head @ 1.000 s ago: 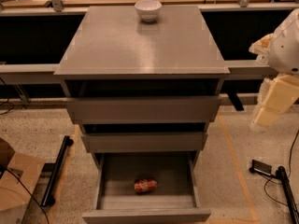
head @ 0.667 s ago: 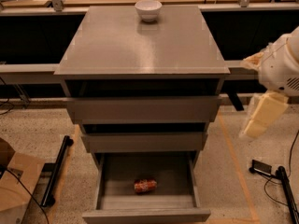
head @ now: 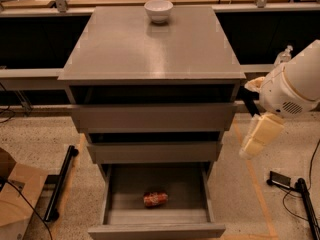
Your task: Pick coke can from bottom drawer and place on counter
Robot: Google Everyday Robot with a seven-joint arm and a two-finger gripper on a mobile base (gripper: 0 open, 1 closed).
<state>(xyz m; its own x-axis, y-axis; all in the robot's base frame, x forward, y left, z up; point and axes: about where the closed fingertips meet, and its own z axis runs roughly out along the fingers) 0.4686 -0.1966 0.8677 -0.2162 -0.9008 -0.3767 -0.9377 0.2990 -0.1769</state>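
Note:
The coke can (head: 155, 199) lies on its side on the floor of the bottom drawer (head: 156, 231), which is pulled open at the foot of the grey cabinet. The two shallower drawers above it stand slightly out. The counter (head: 150, 49) is the cabinet's flat grey top. My gripper (head: 259, 136) is the cream part hanging from the white arm (head: 295, 86) to the right of the cabinet. It is level with the middle drawer, pointing down and left, well above and to the right of the can. It holds nothing that shows.
A white bowl (head: 158, 10) sits at the back of the counter. A cardboard box (head: 15, 199) and a black bar (head: 60, 184) lie on the floor at left. A black device with cables (head: 282, 180) lies at right. Wooden tables stand behind.
The arm and gripper have moved left and down, closer to the cabinet's right side. The can, the drawers and the bowl have not moved.

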